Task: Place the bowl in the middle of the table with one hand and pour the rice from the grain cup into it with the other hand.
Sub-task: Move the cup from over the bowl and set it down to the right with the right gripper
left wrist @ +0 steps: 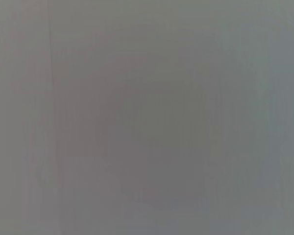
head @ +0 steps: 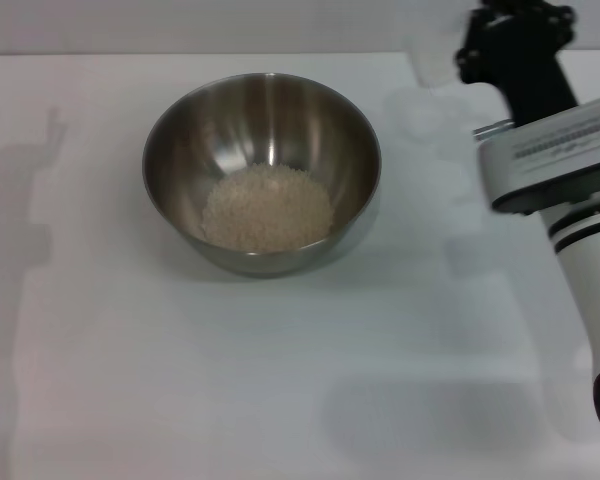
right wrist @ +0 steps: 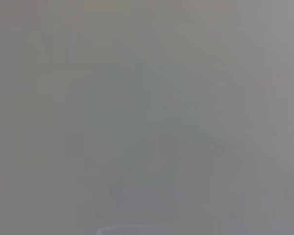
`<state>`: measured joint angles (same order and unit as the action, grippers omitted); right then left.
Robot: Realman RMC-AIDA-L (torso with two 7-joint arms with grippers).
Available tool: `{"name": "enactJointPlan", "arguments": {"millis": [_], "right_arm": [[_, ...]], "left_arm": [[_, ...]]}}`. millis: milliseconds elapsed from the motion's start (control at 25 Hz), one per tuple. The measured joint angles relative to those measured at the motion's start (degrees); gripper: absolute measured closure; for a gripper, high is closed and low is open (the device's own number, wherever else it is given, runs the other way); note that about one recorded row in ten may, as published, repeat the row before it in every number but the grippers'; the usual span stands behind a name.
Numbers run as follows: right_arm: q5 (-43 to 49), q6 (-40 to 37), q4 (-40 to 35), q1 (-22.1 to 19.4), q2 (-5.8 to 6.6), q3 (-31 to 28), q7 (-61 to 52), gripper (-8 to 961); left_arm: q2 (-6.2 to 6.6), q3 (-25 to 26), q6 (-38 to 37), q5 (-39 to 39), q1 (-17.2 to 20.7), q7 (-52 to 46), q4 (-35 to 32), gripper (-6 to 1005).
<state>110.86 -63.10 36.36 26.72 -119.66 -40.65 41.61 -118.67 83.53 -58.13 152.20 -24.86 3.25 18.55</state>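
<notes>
Rice [head: 268, 208] lay heaped in the bottom of the bowl [head: 190, 130], which stood on the white table [head: 280, 380], left of centre and toward the far edge. Grain cup not made out. Right gripper [head: 515, 35] was raised at the far right corner, well apart from the bowl; jaw state could not be told. Wrist views showed only blank grey surface.

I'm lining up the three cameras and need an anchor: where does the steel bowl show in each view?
Head view: the bowl sits left of centre in the upper half, on the table, with the rice heaped inside.
Left wrist view: not in it; only a blank grey surface shows.
Right wrist view: not in it; also blank grey.
Shared landmark: none can be picked out; both wrist views show nothing recognisable.
</notes>
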Motion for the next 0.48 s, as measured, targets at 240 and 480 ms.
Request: {"name": "enactJointPlan", "arguments": {"millis": [240, 480], "right_arm": [[-8.7, 0.5, -0.1, -0.7, 0.03, 0.2, -0.5, 943], [-13.4, 6.2, -3.3, -0.4, 0.23, 0.3, -4.8, 943]], "left_arm": [[0.04, -0.6, 0.0, 0.1, -0.1, -0.1, 0.5, 170], [0.1, -0.7, -0.2, 0.1, -0.6, 0.5, 0.5, 170]]}}
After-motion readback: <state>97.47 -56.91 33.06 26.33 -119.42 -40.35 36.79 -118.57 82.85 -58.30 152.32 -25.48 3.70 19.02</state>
